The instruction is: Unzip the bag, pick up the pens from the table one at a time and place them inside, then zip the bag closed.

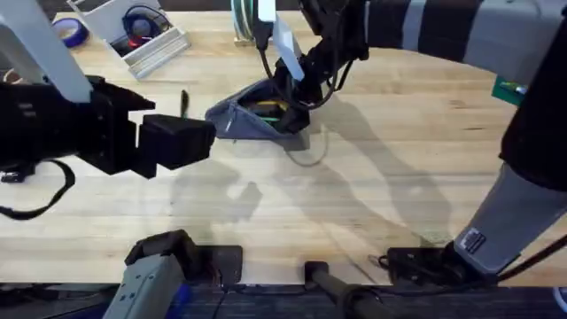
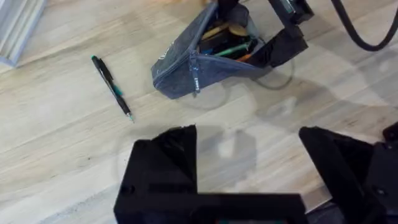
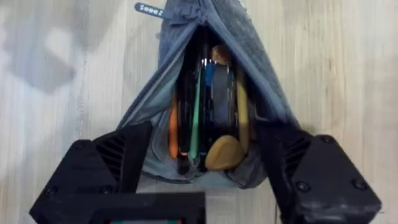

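Observation:
The grey-blue bag lies unzipped on the table, its mouth gaping with several pens inside. My right gripper is open and straddles the bag's open end, one finger on each side. The zipper pull sits at the bag's far, closed end. One dark pen with a green section lies loose on the wood to the left of the bag. My left gripper hovers open above bare table, short of both pen and bag.
A white tray with tape rolls stands at the back left, a blue tape roll beside it. The shadow of a thin cable loop lies just in front of the bag. A black strap lies at the left edge.

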Motion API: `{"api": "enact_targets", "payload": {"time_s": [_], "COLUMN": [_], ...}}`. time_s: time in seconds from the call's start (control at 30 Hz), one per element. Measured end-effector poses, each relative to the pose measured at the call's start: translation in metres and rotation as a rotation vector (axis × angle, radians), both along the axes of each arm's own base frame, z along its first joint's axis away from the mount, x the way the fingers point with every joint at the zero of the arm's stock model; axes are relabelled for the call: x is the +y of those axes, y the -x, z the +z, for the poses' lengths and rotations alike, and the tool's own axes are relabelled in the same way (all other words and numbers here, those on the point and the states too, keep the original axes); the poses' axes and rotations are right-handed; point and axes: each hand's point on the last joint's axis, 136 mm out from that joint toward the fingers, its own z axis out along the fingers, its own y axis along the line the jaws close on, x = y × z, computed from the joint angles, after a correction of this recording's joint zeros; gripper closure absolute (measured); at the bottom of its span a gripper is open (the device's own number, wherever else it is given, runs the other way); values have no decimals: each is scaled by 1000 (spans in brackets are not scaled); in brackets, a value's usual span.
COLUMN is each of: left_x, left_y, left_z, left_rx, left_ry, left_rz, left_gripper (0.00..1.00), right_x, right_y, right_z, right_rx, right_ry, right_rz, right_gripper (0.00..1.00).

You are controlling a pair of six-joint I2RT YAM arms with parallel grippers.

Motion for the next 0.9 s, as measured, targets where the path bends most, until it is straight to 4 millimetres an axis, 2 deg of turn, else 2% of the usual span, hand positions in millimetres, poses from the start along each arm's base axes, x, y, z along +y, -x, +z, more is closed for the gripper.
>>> {"api": "enact_targets", "payload": {"time_s": [0.9], "left_x": [0], "left_y": [0], "left_z": [0], "left_rx": [0], "left_ry": [0], "left_rz": [0], "left_gripper": [6], "right_x": [0], "right_y": [0], "right_z": [5], "right_rx": [3], "right_ry": [-2], "right_rz": [-12], "right_gripper": [5]}}
